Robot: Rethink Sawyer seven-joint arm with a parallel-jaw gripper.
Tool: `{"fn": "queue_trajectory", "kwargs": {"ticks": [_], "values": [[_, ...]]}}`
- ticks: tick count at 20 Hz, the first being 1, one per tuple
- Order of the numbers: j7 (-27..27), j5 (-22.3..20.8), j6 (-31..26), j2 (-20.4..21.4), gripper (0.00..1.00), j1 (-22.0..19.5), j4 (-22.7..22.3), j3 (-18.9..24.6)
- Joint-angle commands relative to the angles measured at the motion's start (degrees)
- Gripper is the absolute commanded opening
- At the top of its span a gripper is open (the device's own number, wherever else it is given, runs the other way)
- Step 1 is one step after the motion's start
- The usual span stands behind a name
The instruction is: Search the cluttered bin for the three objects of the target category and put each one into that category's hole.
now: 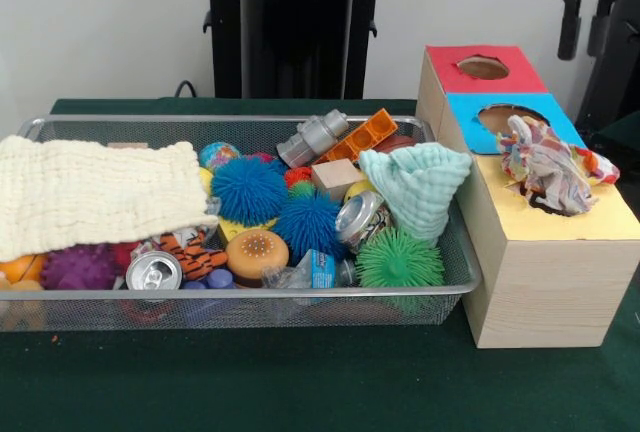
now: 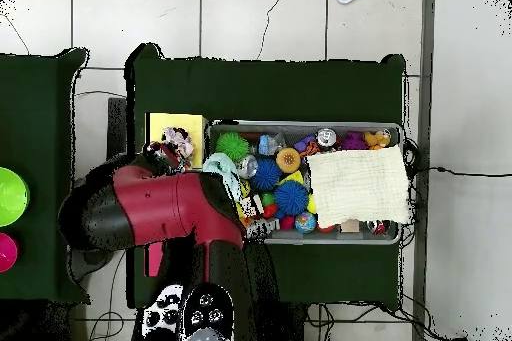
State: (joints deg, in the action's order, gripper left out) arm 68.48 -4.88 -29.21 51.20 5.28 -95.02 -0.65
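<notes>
Patterned cloth point(image 1: 550, 162) sits bunched on the yellow hole point(image 1: 560, 214) of the wooden box point(image 1: 545, 292), more on top of it than through it. It lies almost straight below the tool point(image 1: 585, 52) and a little toward the bin point(image 1: 240, 310). The tool hangs high above the far end of the box, its 2 dark prongs pointing straight down with a narrow gap between them and nothing in it, so I take it as open and empty.

If cloths are the category, as that hole suggests, 2 more wait in the bin. The mint cloth point(image 1: 415, 187) stands in a crumpled peak at the bin's end nearest the box, below the tool and only a short way off to the bin side. The cream cloth point(image 1: 95, 192) is spread flat over the bin's far end, well away from the tool, its long side running along the bin. The mint one is plainly the nearer reach.

From overhead, the red arm point(image 2: 160, 207) is folded over the box side of the table point(image 2: 300, 87). It hides most of the box, and the patterned cloth point(image 2: 178, 142) peeks out just past it. The coming move looks like either a plain drop to push that cloth in, or a swing out over the bin's near end.
</notes>
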Motion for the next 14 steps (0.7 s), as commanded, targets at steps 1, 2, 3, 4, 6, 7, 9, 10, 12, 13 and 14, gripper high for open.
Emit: {"fn": "queue_trajectory", "kwargs": {"ticks": [1, 2, 3, 4, 6, 7, 9, 10, 12, 13, 14], "values": [[0.73, -0.17, -15.08, 3.83, 1.0, -4.6, 2.82, 2.34], [-0.24, -0.36, -15.84, 3.78, 1.0, -5.42, 3.64, 2.89], [-1.07, -0.45, -16.54, 3.62, 1.0, -6.25, 4.5, 3.52], [-1.87, -0.28, -17.08, 3.52, 1.0, -7.27, 5.08, 4.28], [-3.63, -0.53, -18.69, 3.2, 1.0, -8.91, 6.66, 5.49], [-4.3, -0.77, -19.55, 3.05, 1.0, -9.58, 7.47, 5.94], [-5.84, -1.58, -20.89, 2.57, 1.0, -11.0, 8.98, 6.8], [-6.59, -2.02, -21.46, 2.24, 1.0, -11.72, 9.8, 7.24], [-7.86, -2.74, -22.1, 1.53, 1.0, -13.26, 11.26, 8.1], [-8.36, -3.18, -22.33, 1.05, 1.0, -13.95, 12.1, 8.44], [-8.98, -3.71, -22.44, 0.66, 1.0, -14.81, 12.73, 8.88]]}}
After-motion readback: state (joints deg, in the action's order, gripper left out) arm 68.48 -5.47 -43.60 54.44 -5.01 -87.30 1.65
